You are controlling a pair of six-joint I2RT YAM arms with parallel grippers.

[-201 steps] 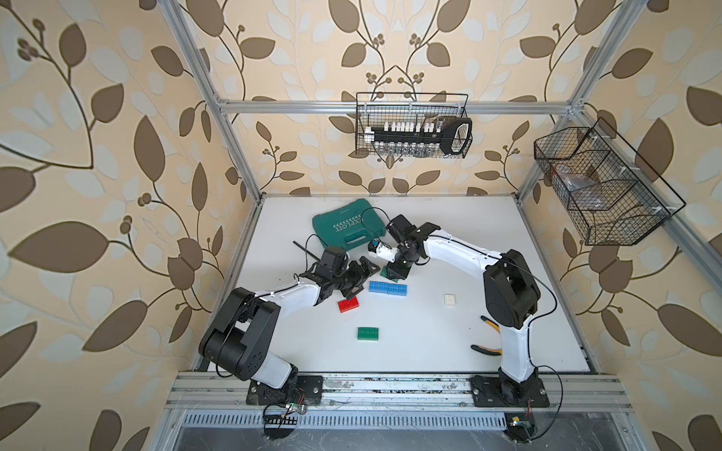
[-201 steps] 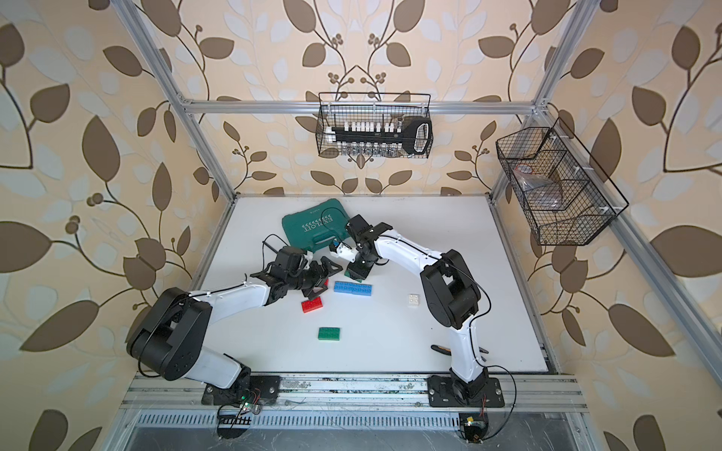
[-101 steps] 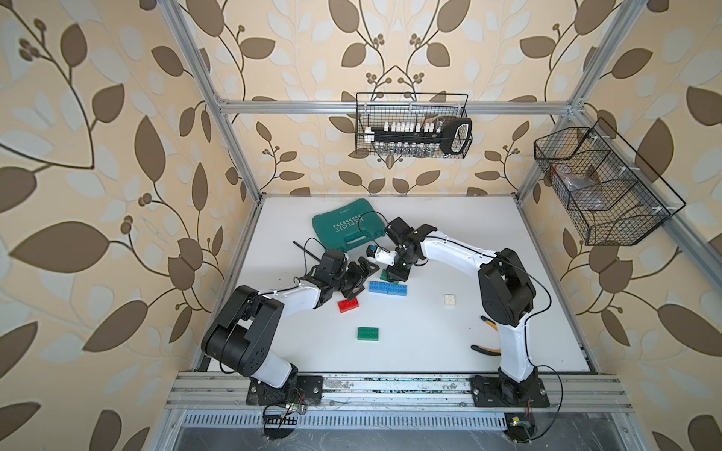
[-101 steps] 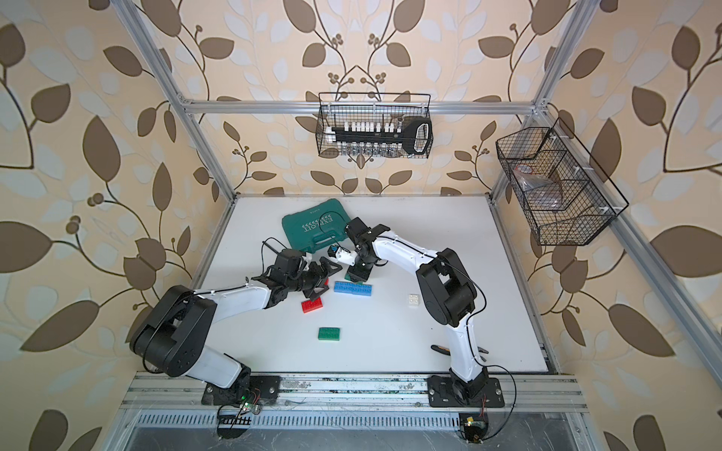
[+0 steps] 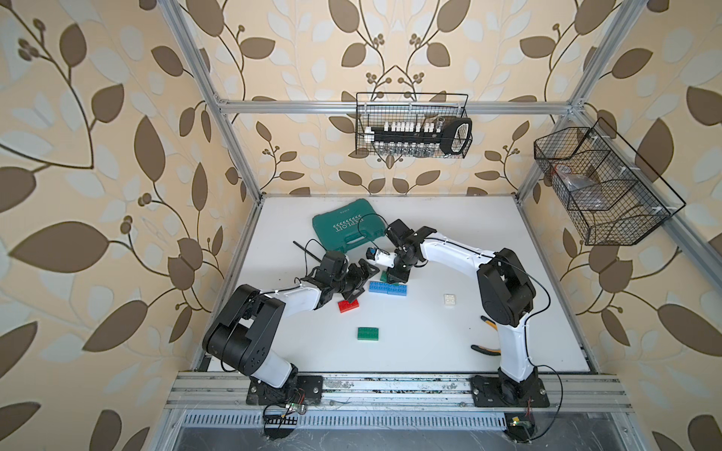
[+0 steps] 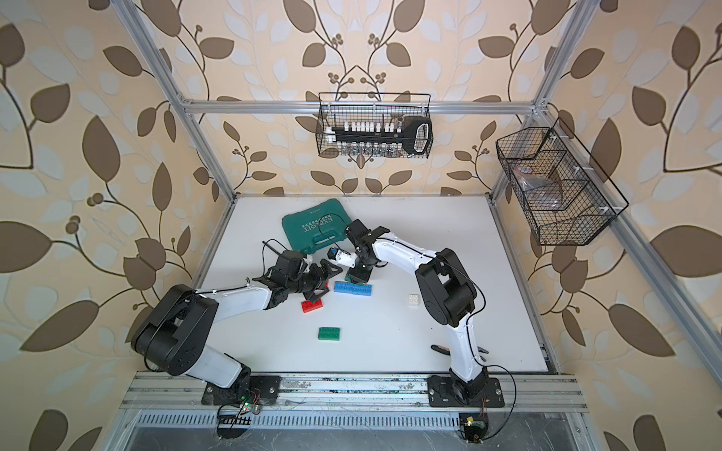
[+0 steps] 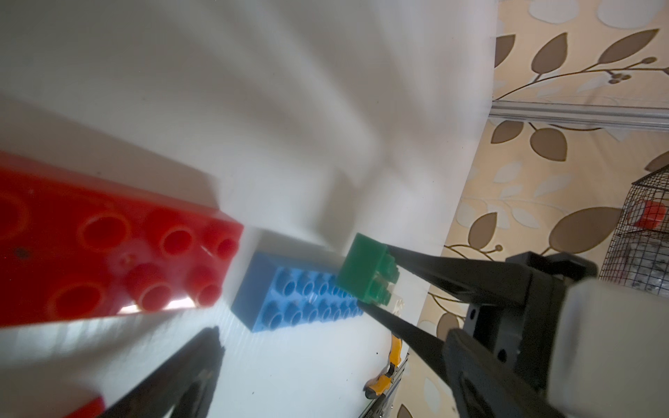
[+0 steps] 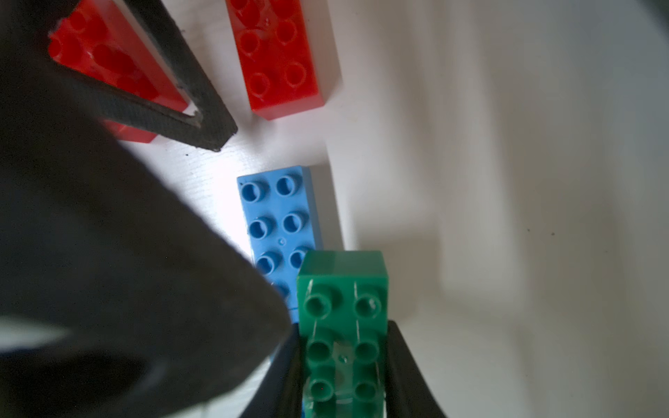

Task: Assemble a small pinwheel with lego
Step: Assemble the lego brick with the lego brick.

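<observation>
R pincer (image 5: 395, 276), green brick (image 8: 344, 325) in grip, nearer blue bricks (image 5: 388, 288); L pincer (image 5: 361, 284) wide-open by red brick (image 5: 348, 305).

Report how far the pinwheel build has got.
Done: only two blue bricks lie end to end. In hand: the right tool grips a green brick over their row; the left tool is open beside two red bricks. Left: those reds, the other green brick and the white brick lie loose.
</observation>
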